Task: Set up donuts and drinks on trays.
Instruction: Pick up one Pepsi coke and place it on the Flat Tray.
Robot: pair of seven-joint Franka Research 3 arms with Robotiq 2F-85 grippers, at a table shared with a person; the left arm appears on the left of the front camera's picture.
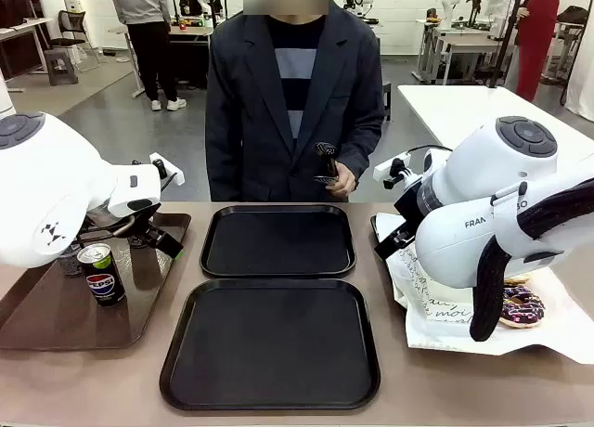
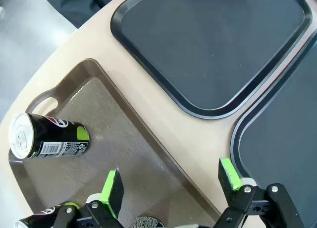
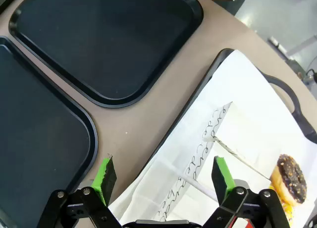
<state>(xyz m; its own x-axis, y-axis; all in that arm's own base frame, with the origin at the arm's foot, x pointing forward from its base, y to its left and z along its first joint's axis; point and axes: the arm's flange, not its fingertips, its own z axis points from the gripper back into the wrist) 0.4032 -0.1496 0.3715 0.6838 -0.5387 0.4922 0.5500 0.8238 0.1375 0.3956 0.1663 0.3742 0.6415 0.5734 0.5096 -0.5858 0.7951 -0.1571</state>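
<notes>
The left claw (image 2: 171, 184) stands wide and empty at the bottom of the left wrist view, over the inner rim of the brown tray (image 2: 148, 139). A black-and-green drink can (image 2: 49, 137) sits at the left of that frame, well apart from the pads. In the front view a Pepsi can (image 1: 102, 275) stands on the brown tray at lower left.

The right claw (image 3: 163, 177) is also wide and empty at the bottom of the right wrist view. It is over the white printed paper (image 3: 233, 139), with a chocolate-topped donut (image 3: 291, 172) at the right edge of that frame.

In the middle of the front view, the far black tray (image 1: 278, 243) and the near black tray (image 1: 269, 345) are both bare. By my reading nothing has been set out yet, so every donut and drink is left to move.

The two black trays lie close together with a thin strip of table (image 1: 371, 260) around them. Their raised rims and the brown tray's rim are the edges to clear. The middle offers open room. A person's hand (image 1: 334, 176) holds something dark at the far edge.
</notes>
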